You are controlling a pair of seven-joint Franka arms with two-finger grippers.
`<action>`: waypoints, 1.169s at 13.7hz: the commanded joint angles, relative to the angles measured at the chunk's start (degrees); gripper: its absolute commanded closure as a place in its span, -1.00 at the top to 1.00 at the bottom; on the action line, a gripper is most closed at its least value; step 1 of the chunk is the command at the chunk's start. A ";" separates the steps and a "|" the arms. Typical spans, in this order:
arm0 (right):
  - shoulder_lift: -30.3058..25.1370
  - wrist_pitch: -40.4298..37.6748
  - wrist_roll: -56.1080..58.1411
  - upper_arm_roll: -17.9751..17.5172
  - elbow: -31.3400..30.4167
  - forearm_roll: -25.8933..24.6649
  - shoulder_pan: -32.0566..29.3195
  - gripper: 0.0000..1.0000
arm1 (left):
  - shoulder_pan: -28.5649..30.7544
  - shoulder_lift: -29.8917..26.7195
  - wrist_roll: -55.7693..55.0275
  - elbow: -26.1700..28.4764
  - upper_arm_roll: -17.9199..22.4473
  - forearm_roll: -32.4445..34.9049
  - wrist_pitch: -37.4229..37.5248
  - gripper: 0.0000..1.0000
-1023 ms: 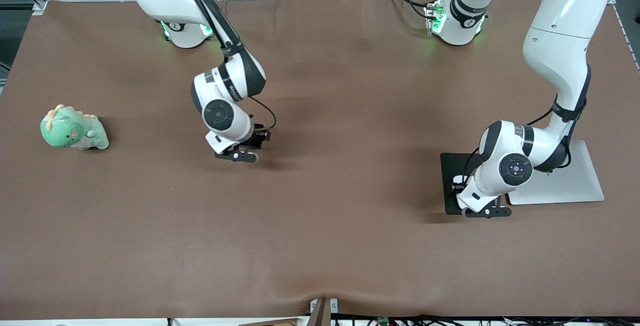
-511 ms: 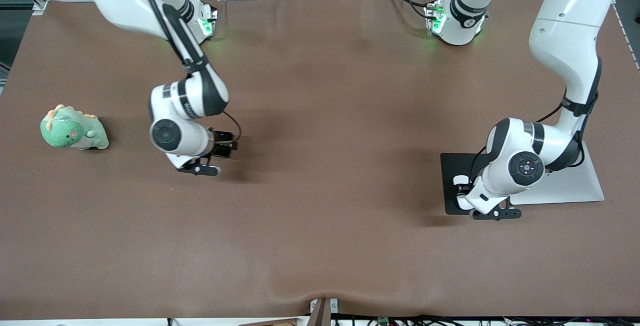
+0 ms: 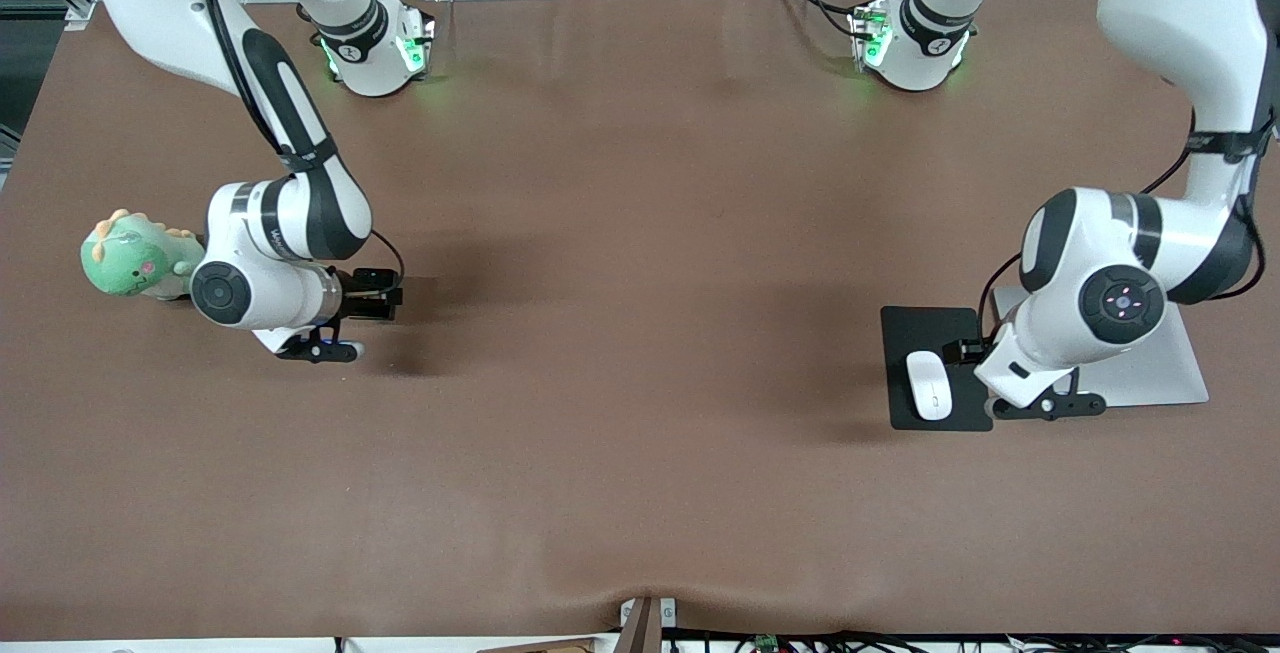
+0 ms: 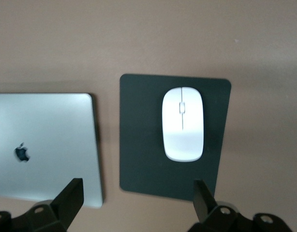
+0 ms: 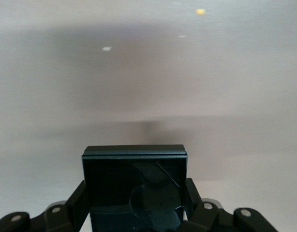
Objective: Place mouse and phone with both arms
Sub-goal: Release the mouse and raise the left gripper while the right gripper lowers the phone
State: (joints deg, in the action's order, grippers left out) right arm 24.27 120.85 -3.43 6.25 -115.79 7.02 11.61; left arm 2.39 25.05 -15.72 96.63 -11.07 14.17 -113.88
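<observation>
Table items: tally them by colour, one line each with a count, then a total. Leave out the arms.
White: 1, the mouse
Black: 2, the phone and the mouse pad
Silver: 1, the laptop
Green: 1, the dinosaur toy
Total: 5

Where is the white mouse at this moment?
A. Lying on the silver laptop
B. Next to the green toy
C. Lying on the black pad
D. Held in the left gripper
C: the mouse lies flat on the black pad, beside the silver laptop, and the open left gripper is above it without touching.
</observation>
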 commanded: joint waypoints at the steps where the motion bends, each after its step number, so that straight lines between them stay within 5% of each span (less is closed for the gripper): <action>1: -2.20 0.35 2.37 -0.89 -3.03 -4.54 -3.87 -1.00 | 0.68 -5.34 1.48 1.02 -0.79 -1.16 4.61 1.00; 10: -4.05 10.89 13.62 -0.89 -13.15 -5.79 -12.40 -1.00 | 0.68 -18.62 5.86 0.23 -1.24 -10.30 19.29 1.00; 16: -3.96 14.85 14.07 -0.63 -16.31 -5.79 -13.28 -1.00 | 0.33 -18.45 10.00 -6.98 -0.89 -9.69 27.92 1.00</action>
State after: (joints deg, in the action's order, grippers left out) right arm 22.47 134.68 10.06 6.32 -129.67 2.13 -0.29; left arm 2.47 6.12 -7.19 91.98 -11.89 4.88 -87.63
